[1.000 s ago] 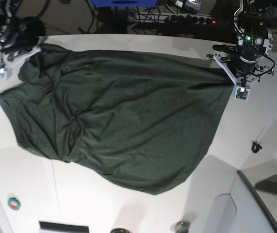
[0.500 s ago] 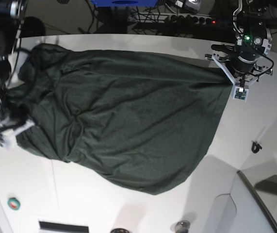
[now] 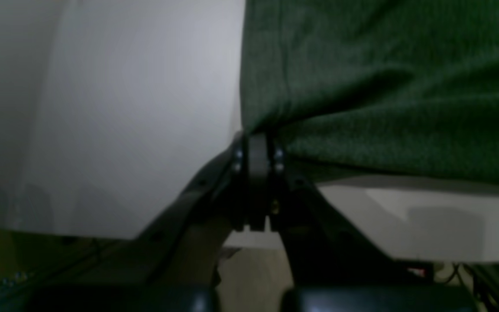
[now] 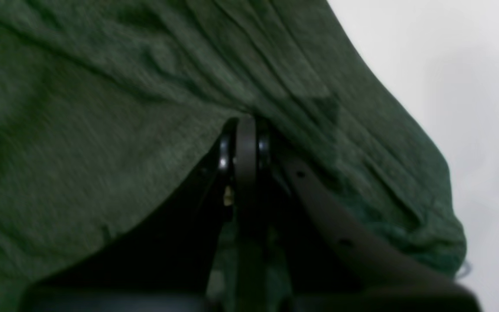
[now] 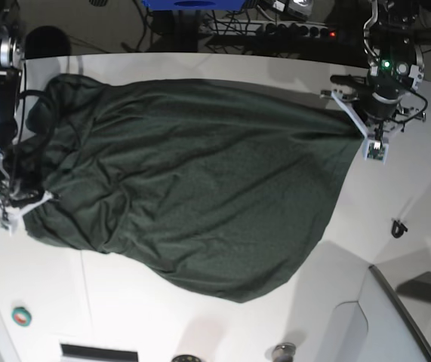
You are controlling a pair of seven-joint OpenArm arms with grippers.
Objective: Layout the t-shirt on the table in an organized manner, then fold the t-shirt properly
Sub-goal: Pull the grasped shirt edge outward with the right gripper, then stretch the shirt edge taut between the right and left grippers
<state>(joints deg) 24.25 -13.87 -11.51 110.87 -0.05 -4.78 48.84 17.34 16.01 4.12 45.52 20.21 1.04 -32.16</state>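
Note:
The dark green t-shirt point(image 5: 200, 181) lies spread and wrinkled across the white table point(image 5: 200, 324). At the shirt's far right corner my left gripper point(image 5: 360, 130) is shut on the fabric. The left wrist view shows that gripper point(image 3: 256, 145) pinching the corner of the t-shirt point(image 3: 383, 86) just above the table point(image 3: 124, 108). My right gripper point(image 5: 32, 197) sits at the shirt's left edge. In the right wrist view this gripper point(image 4: 245, 130) is shut on the t-shirt point(image 4: 102, 130), and folds radiate from its tip.
A small green and red round thing point(image 5: 21, 317) lies near the front left. A small black item point(image 5: 398, 226) sits at the right, with a grey bin point(image 5: 396, 317) at the lower right. Cables and a power strip point(image 5: 298, 30) run behind the table's far edge.
My right arm came down from the shirt's far left corner to its left edge and closed on the fabric there, bunching it. The left arm has stayed put, still gripping.

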